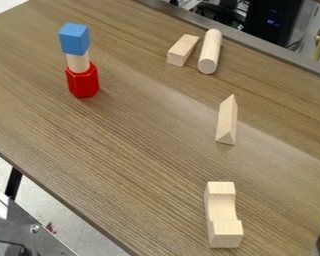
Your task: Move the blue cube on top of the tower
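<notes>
The blue cube (pixel 75 38) rests on top of a small tower at the upper left of the table. Directly beneath it stands a pale wooden cylinder (pixel 78 62), and under that a red hexagonal block (pixel 82 81) sits on the tabletop. The three pieces form an upright stack.
On the wooden table (pixel 122 150), a rectangular block (pixel 183 49) and a lying cylinder (pixel 210 51) are near the back edge. A triangular prism (pixel 227 120) lies right of centre, and a notched wooden block (pixel 223 215) is at the lower right. Metal equipment (pixel 22 230) stands beyond the lower-left edge.
</notes>
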You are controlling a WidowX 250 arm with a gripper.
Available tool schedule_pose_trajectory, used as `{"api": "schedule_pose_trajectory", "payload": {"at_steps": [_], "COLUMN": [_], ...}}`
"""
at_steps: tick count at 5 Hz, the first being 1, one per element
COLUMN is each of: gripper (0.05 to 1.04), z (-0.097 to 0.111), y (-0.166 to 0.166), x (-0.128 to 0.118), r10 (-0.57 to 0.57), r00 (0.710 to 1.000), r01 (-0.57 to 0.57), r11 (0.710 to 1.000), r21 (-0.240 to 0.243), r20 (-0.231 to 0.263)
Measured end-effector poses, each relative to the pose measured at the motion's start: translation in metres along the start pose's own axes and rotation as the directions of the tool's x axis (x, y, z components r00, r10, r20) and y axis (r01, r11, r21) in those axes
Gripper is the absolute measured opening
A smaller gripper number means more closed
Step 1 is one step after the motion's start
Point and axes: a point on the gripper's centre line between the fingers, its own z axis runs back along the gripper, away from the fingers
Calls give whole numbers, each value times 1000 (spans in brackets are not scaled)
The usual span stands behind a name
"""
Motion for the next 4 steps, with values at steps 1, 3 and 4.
{"api": "schedule_pose_trajectory", "payload": {"at_steps": [1, 3, 4], "gripper": [560, 560, 560], "z": [-9, -12, -15], "y": [4, -3, -4], "x": [-13, -31, -32], "r10": [18, -15, -19], "r00": [999, 999, 999], "r01": [-17, 16, 20], "r11": [1000, 1000, 1000], "r21": [4, 16, 16], "r20": [-38, -40, -37]}}
